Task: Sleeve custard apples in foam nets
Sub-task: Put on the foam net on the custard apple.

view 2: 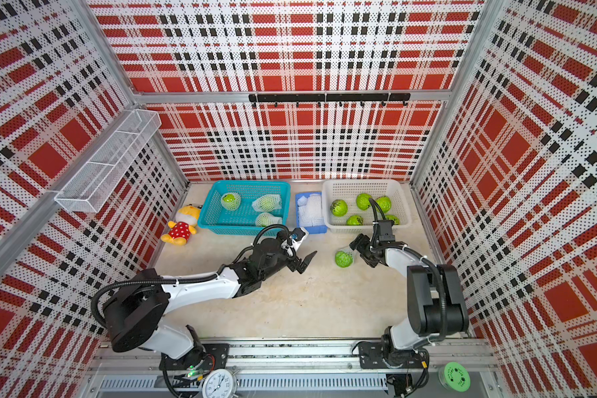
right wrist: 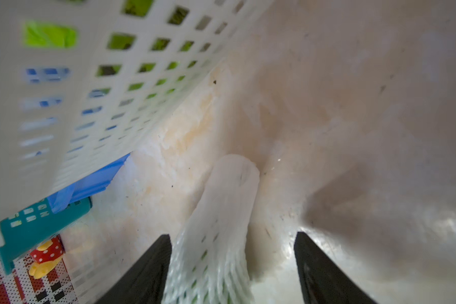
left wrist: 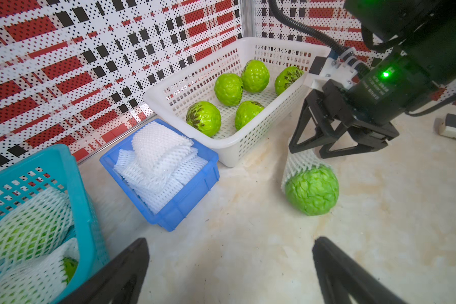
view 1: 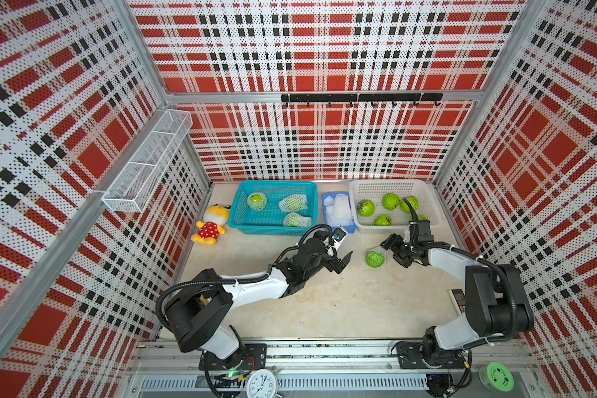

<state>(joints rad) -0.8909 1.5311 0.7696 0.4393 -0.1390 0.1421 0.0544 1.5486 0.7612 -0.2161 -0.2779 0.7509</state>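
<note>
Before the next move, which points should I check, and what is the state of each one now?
1. The foam net fully covers the custard apple on the table: not ok; it covers only one end, and most of the skin is bare.
2. The right gripper grips the net: not ok; its jaws straddle the free end, and one finger is apart from it.
3. The left gripper is free to help: ok; it is open, empty and apart from the fruit.
4. The teal basket has room: ok; it holds three sleeved fruits, with bare floor left.
5. The net is untorn: cannot tell.
</note>
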